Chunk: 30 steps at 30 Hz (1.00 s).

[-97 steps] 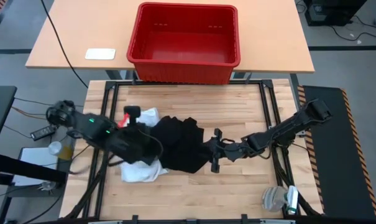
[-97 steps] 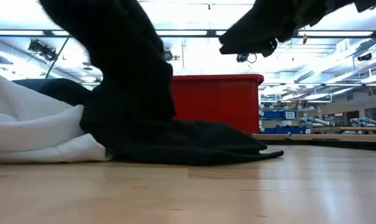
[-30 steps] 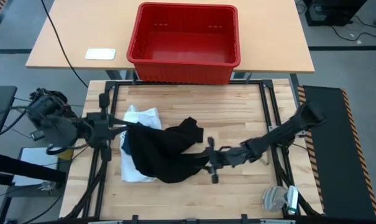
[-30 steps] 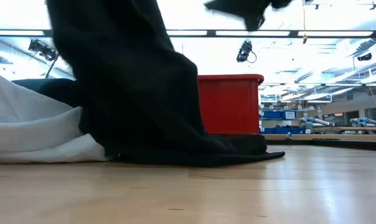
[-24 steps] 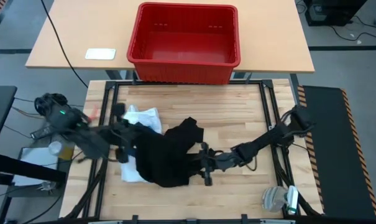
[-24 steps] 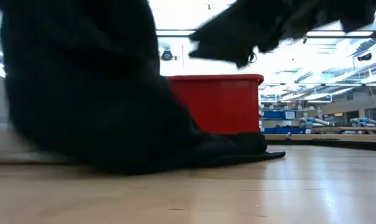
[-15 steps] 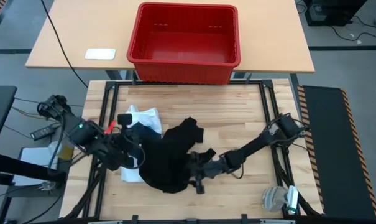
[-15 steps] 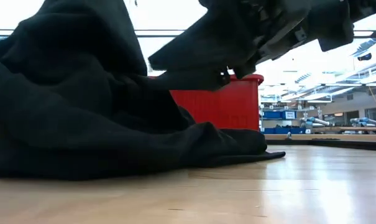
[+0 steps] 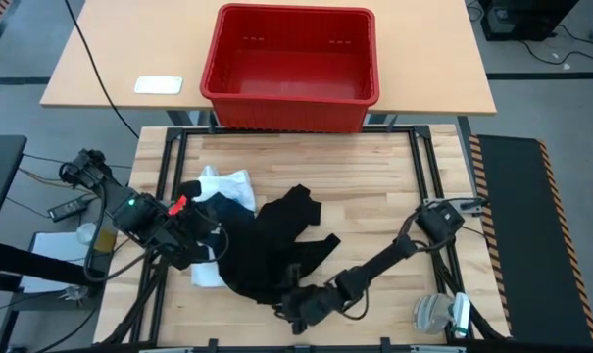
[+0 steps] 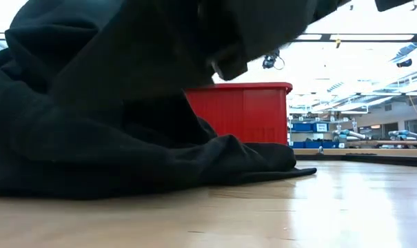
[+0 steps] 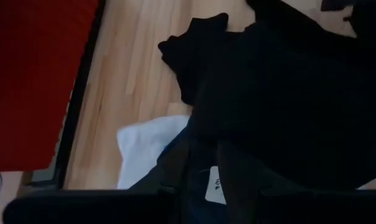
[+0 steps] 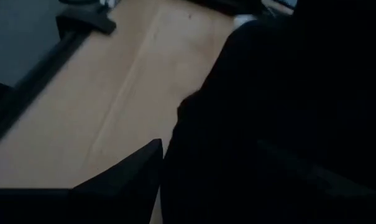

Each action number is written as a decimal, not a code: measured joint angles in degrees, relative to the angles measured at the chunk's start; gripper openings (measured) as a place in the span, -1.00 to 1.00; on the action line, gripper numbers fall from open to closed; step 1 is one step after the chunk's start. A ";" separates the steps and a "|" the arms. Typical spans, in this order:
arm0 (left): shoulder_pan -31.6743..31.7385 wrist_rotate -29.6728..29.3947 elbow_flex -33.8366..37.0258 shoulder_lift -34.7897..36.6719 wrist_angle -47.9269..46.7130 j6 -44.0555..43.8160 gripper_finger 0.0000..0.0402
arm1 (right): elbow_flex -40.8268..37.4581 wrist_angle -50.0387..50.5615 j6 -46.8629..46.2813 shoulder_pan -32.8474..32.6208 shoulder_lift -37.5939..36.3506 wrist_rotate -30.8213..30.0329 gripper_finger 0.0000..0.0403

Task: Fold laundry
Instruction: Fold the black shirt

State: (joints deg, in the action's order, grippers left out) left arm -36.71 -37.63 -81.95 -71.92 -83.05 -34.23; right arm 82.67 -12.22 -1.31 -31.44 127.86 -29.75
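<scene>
Black garment [image 9: 267, 245]: crumpled heap on the near-left half of the wooden table [image 9: 374, 176], partly covering the white shirt [image 9: 222, 186]. High view: left gripper [image 9: 200, 240] at the heap's left edge; right gripper [image 9: 298, 306] low at the heap's near edge, arm stretched from the right. The right gripper's fingers are apart; whether the left gripper's are apart or clamped on cloth cannot be told. Red crate [image 9: 291, 64] on the tan table beyond. Low view: black garment [image 10: 112, 138] fills the left, crate [image 10: 242, 114] behind it. Left wrist view: black garment [image 11: 287, 99] over white shirt [image 11: 147, 149], with a small white label [image 11: 214, 183]. Right wrist view: dark cloth [image 12: 281, 124] against one finger [image 12: 122, 177], table [image 12: 113, 93] beside.
</scene>
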 joint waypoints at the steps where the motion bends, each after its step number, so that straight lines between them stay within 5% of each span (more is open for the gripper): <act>1: 0.00 0.00 0.00 0.00 0.01 -0.90 -0.59 | 0.41 0.95 -0.29 -0.05 0.47 -0.93 0.27; 4: -0.15 -0.01 0.00 0.00 0.19 -3.88 -0.59 | 0.68 6.34 -3.77 0.00 0.60 -5.04 0.26; 8: -1.21 -0.03 0.00 -0.14 0.84 -5.01 -0.56 | 0.70 10.20 -7.29 0.92 0.61 1.77 0.11; 17: -4.81 -0.80 -0.04 -0.59 2.09 -4.10 -0.06 | 0.88 18.48 -15.09 1.56 0.55 5.95 -0.91; 25: -10.64 0.26 -0.11 -4.53 15.89 10.25 -0.03 | 0.76 34.96 -27.93 1.56 -15.17 -1.68 -0.96; 30: -10.57 -0.19 -0.11 -11.60 16.42 11.36 -0.08 | 0.70 51.22 -39.94 1.94 -26.86 -5.60 -0.95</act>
State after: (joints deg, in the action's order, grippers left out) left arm -47.27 -37.81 -82.06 -83.52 -66.63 -22.87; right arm 83.37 39.00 -41.25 -29.50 101.00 -35.35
